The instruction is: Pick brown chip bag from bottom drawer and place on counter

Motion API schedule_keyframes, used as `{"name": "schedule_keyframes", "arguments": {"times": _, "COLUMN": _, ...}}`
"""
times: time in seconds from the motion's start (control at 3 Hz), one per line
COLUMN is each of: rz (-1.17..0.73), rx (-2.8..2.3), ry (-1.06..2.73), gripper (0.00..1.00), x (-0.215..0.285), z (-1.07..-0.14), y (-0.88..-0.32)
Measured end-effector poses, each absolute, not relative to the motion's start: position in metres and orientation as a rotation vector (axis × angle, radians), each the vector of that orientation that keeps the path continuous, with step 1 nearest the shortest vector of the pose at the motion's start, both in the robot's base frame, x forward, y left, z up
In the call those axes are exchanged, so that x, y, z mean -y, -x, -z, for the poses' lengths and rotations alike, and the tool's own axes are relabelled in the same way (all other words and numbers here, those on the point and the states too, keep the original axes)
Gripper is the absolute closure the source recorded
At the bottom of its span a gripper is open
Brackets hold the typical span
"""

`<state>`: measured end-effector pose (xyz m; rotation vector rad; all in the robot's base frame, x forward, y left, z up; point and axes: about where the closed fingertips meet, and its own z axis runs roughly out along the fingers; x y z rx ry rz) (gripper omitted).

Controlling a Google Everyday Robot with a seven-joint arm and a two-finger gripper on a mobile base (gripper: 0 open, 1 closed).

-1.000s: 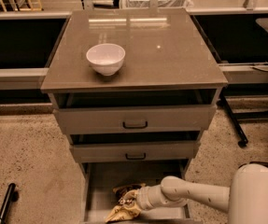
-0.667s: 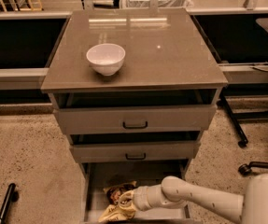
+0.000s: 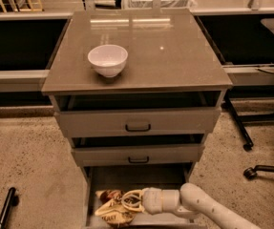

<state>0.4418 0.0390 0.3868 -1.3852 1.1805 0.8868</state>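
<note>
a grey three-drawer cabinet seen from above and in front. the bottom drawer [image 3: 141, 178] is pulled out toward the viewer. at the front left of the bottom drawer is the brown chip bag [image 3: 111, 214], wrinkled, dark brown and cream-yellow. the gripper [image 3: 130, 202] is raised above the bottom drawer, touching the bag's right side; whether it is gripping the bag or loose cannot be told. its pale arm [image 3: 208, 212] reaches over the bottom drawer from the right front. above the bottom drawer sit two upper drawers [image 3: 136, 120], both slightly open, then the counter [image 3: 174, 56], with a white bowl [image 3: 108, 59] on its left part.
</note>
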Motion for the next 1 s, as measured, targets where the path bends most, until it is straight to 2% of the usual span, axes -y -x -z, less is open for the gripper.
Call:
{"name": "schedule_keyframes", "arguments": {"times": 0.67, "rz": -0.804, "rx": -0.919, "ry": 1.393, "gripper": 1.0, "x": 0.038, "z": -0.526, "y": -0.405}}
{"name": "schedule_keyframes", "arguments": {"times": 1.0, "rz": -0.739, "rx": -0.846, "ry": 1.454, "gripper": 1.0, "x": 0.045, "z": -0.567, "y": -0.415}}
